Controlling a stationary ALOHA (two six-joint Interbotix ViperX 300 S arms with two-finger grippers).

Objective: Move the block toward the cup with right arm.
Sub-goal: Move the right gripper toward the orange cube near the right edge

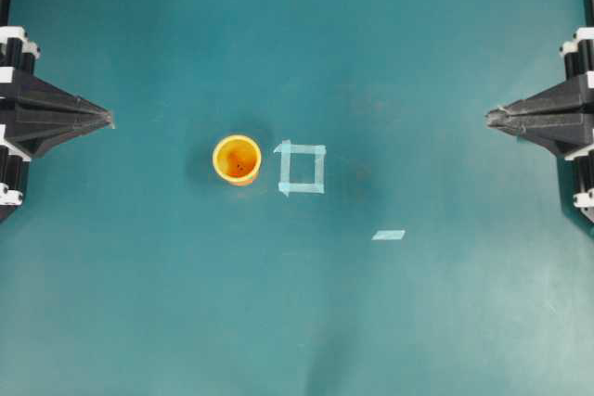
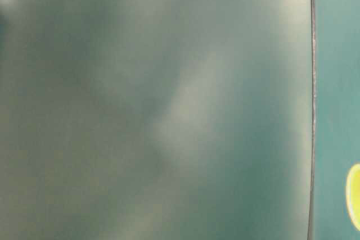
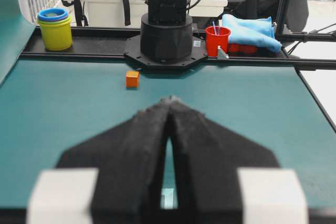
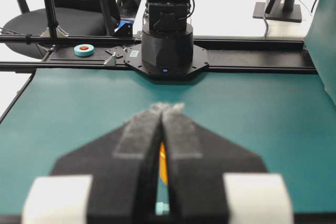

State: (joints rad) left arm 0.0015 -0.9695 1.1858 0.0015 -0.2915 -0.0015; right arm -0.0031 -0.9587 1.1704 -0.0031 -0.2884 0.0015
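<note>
The yellow-orange cup (image 1: pixel 237 159) stands upright left of the table's middle. A sliver of it shows between the fingers in the right wrist view (image 4: pixel 163 163). The orange block (image 3: pixel 132 78) shows only in the left wrist view, on the teal table close to the far arm's base (image 3: pixel 167 35). It does not show in the overhead view. My left gripper (image 1: pixel 109 118) (image 3: pixel 169 100) is shut and empty at the left edge. My right gripper (image 1: pixel 489 118) (image 4: pixel 167 107) is shut and empty at the right edge. Both are far from the cup.
A pale tape square (image 1: pixel 302 168) lies just right of the cup, and a tape strip (image 1: pixel 389 235) lies further right. A yellow cup with a blue ring (image 3: pixel 55 29) and a red cup (image 3: pixel 217 39) stand on the rail. The table-level view is blurred.
</note>
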